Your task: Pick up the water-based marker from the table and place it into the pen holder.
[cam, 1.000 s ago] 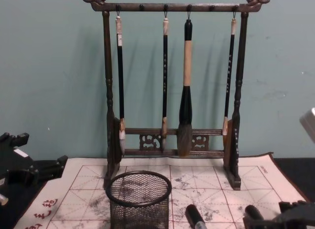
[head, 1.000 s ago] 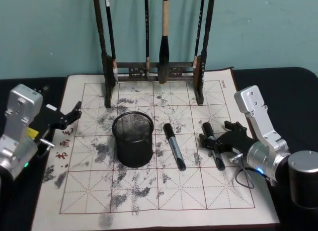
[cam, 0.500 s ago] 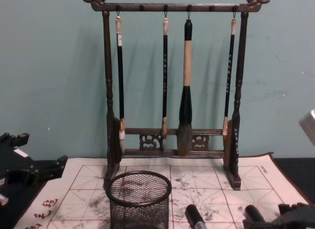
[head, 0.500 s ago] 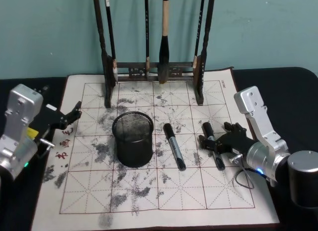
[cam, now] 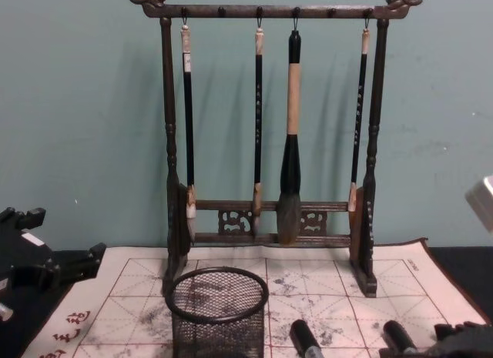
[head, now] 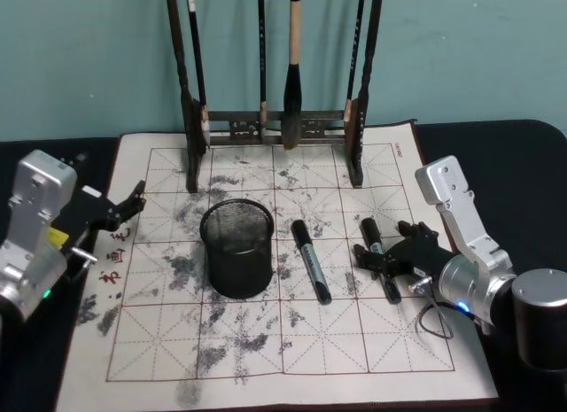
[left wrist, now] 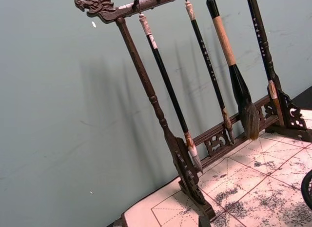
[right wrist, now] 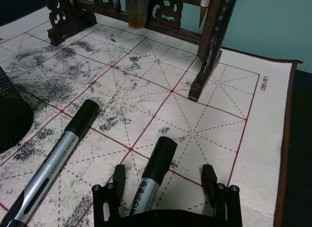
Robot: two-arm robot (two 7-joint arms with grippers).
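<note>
Two black-capped, grey-barrelled markers lie on the cream mat [head: 266, 341] covering the dark table [head: 496, 155]. One marker [head: 311, 260] rests just right of the pen holder [head: 236, 247], a black wire-mesh cup standing upright. The other marker [head: 379, 257] lies farther right, and my right gripper [head: 376, 257] is low over it. In the right wrist view this gripper [right wrist: 163, 177] is open, its fingers [right wrist: 118, 175] straddling the marker [right wrist: 158, 161] with a gap on each side. My left gripper [head: 124, 206] stays parked at the mat's left edge, open and holding nothing.
A tall dark wooden brush rack [head: 275, 120] with several hanging brushes stands at the back of the mat, behind the holder. The mat's near half is bare, ink-stained felt. A teal wall closes the scene behind the table.
My right gripper has sunk a little lower around the right-hand marker. Both markers, the pen holder and the left arm have stayed put.
</note>
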